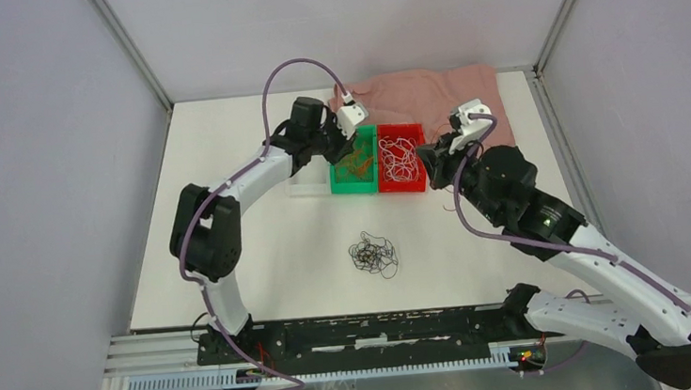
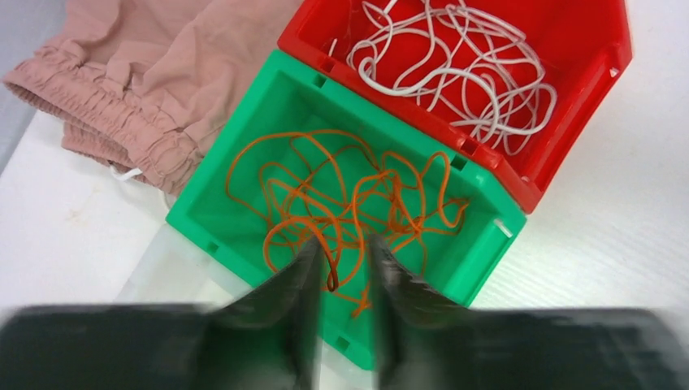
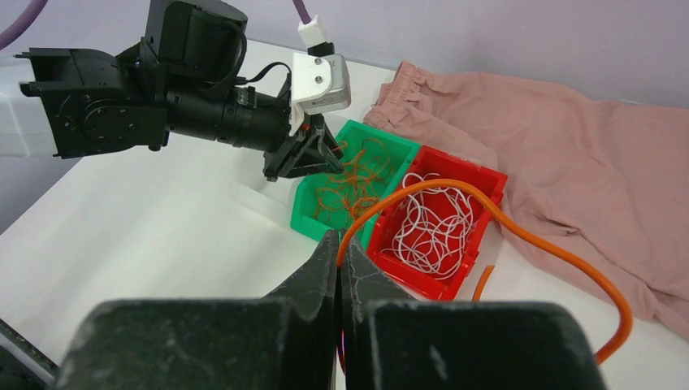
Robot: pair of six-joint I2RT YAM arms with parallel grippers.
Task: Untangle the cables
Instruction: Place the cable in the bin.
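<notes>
Fingers [image 2: 296, 280] of the left gripper [image 2: 341, 272] stand parted over the green bin [image 2: 252, 106], where orange cables [image 2: 349, 203] collect. At its three o'clock the right gripper [image 3: 339, 268] clenches another orange cable [image 3: 528, 237], likely next.

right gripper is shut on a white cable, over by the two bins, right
No. The right gripper is shut on an orange cable, not a white one; the right wrist view shows it looping out from the closed fingers. It is over by the green bin and red bin, as you say.

no legible text, no labels, brands or numbers
</notes>
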